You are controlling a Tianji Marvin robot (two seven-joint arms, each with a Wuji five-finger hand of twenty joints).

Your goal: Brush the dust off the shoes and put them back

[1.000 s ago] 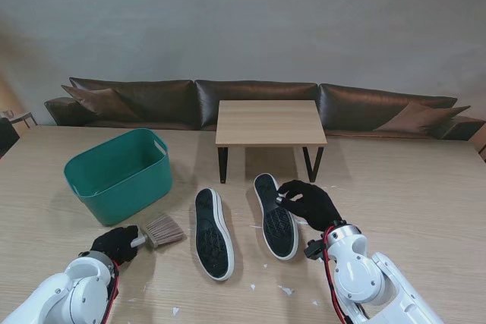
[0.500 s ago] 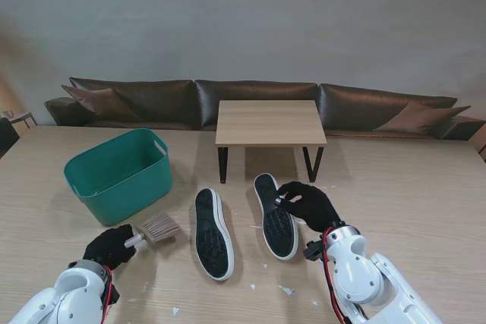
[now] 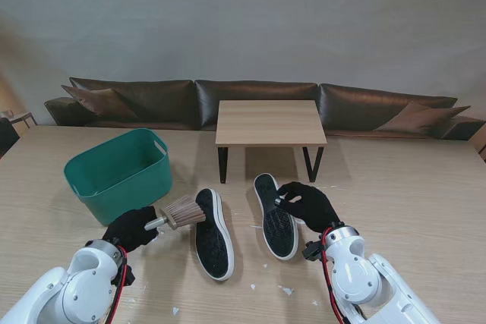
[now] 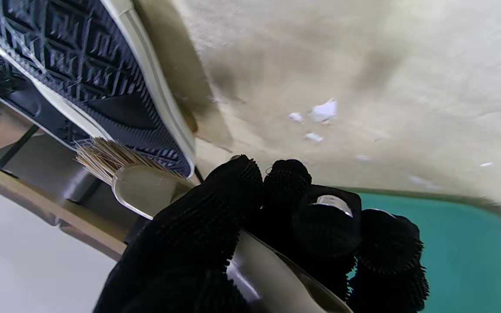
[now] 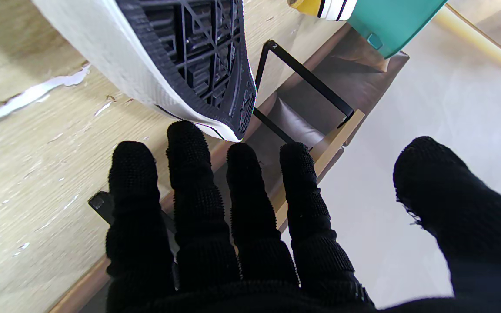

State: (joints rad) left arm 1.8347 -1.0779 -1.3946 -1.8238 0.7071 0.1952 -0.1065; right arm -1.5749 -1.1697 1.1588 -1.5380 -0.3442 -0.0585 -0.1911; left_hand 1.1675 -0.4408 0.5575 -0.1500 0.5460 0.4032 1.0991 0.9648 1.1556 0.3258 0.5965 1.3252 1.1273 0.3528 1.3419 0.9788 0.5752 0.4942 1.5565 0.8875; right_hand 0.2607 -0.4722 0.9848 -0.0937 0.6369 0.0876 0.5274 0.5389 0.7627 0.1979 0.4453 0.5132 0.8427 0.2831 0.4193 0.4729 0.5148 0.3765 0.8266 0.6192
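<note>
While the black-gloved left hand [image 3: 130, 228] is gripping the bristle brush [image 3: 181, 212], its bristles are touching the left black-soled sneaker [image 3: 212, 233]. The black-gloved right hand [image 3: 310, 203] is resting spread-fingered on the right black-soled sneaker [image 3: 275, 216], grasping nothing.

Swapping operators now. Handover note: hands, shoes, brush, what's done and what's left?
Left hand: shut on the brush, bristles at the far end of the left shoe.
Right hand: fingers spread, resting at the right shoe; real grip unclear.
Both shoes lie sole-up on the table, apart. Green bin stands to the left.
Done: brush picked up and brought to the shoe.
Left: brush both shoes, put them back.
</note>
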